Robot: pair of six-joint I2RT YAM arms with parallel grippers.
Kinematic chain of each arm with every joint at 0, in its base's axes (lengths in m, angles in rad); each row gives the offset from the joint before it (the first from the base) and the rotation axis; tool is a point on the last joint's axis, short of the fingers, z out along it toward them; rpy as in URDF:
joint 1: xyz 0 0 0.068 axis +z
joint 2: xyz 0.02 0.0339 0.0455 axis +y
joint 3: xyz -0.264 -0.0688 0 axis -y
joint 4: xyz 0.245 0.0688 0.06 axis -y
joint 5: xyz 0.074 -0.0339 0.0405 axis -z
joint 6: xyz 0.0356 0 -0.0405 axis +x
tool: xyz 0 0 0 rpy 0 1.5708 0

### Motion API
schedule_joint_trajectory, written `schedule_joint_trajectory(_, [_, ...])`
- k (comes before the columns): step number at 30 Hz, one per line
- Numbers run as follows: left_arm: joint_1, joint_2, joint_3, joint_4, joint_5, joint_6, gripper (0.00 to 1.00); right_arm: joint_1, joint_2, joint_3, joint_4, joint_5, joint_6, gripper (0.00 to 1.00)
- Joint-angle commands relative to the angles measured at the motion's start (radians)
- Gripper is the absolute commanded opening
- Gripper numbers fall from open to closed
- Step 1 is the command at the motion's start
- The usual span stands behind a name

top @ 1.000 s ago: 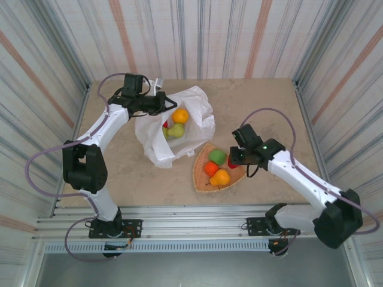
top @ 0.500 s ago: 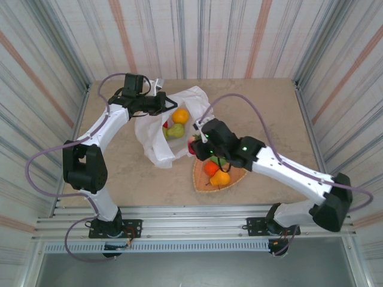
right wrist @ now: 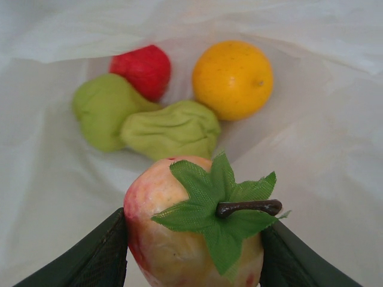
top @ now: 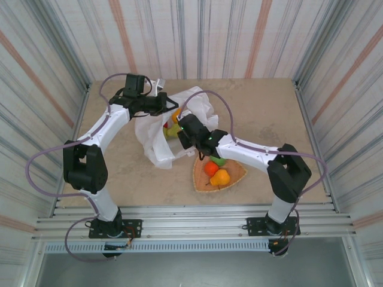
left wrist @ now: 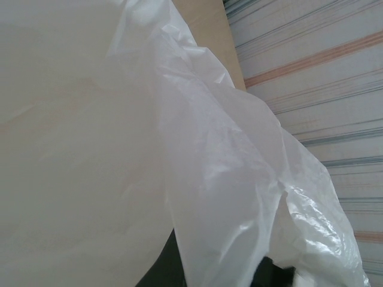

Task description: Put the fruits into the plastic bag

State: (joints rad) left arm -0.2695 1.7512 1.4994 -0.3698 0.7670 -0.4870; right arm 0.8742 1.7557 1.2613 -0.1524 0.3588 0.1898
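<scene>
Pinching the far-left rim of the plastic bag (top: 154, 142), the left jaws are closed on the thin film and hold the mouth up. If that film slips free, the opening would likely sag shut and the next fruit would land on the table (top: 269, 113).

Inside the bag lie a red fruit (right wrist: 141, 69), two green fruits (right wrist: 103, 116) and an orange (right wrist: 233, 78). Just above them, over the bag's mouth, the right jaws grip an apple (right wrist: 179, 239) by its sides, part-open around it. Let go from too high, it could strike the pile and roll out over the bag's low near rim. A finger snagging the film on withdrawal could drag the bag.

To the right, the woven tray (top: 238, 172) holds three more fruits (top: 219, 177).
</scene>
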Motion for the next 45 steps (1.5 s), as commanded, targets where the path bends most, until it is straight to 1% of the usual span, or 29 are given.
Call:
schedule_joint_trajectory(1, [0.006, 0.001, 0.004, -0.018, 0.021, 0.001, 0.00, -0.029, 0.047, 0.009, 0.117, 0.061, -0.041, 0.46])
schedule_joint_trajectory(5, [0.009, -0.002, 0.003, -0.015, 0.021, -0.001, 0.00, -0.056, 0.119, 0.024, 0.164, 0.055, -0.040, 0.47])
schedule_joint_trajectory(10, [0.009, -0.003, 0.002, -0.012, 0.024, -0.002, 0.00, -0.069, 0.207, 0.068, 0.187, 0.107, -0.056, 0.47])
schedule_joint_trajectory(15, [0.010, -0.003, 0.003, -0.011, 0.028, -0.005, 0.00, -0.090, 0.267, 0.110, 0.183, 0.111, -0.041, 0.51])
schedule_joint_trajectory(18, [0.010, -0.003, 0.002, -0.011, 0.029, -0.007, 0.00, -0.097, 0.269, 0.122, 0.171, 0.095, -0.024, 0.56])
schedule_joint_trajectory(23, [0.009, -0.004, 0.002, -0.009, 0.029, -0.007, 0.00, -0.099, 0.222, 0.093, 0.171, 0.077, -0.021, 0.69])
schedule_joint_trajectory(25, [0.009, -0.005, 0.002, -0.009, 0.031, -0.009, 0.00, -0.099, 0.197, 0.079, 0.171, 0.054, -0.020, 0.72])
schedule_joint_trajectory(28, [0.010, -0.005, 0.002, -0.008, 0.031, -0.009, 0.00, -0.098, 0.160, 0.056, 0.165, 0.021, -0.012, 0.74])
schedule_joint_trajectory(33, [0.010, -0.006, 0.001, -0.008, 0.031, -0.009, 0.00, -0.094, 0.091, 0.015, 0.151, -0.056, -0.015, 0.75])
schedule_joint_trajectory(37, [0.009, -0.004, 0.001, -0.008, 0.031, -0.010, 0.00, -0.092, 0.041, -0.025, 0.116, -0.183, -0.039, 0.74])
schedule_joint_trajectory(45, [0.008, -0.006, -0.001, -0.006, 0.027, -0.011, 0.00, -0.074, -0.076, -0.159, 0.136, -0.408, -0.107, 0.68])
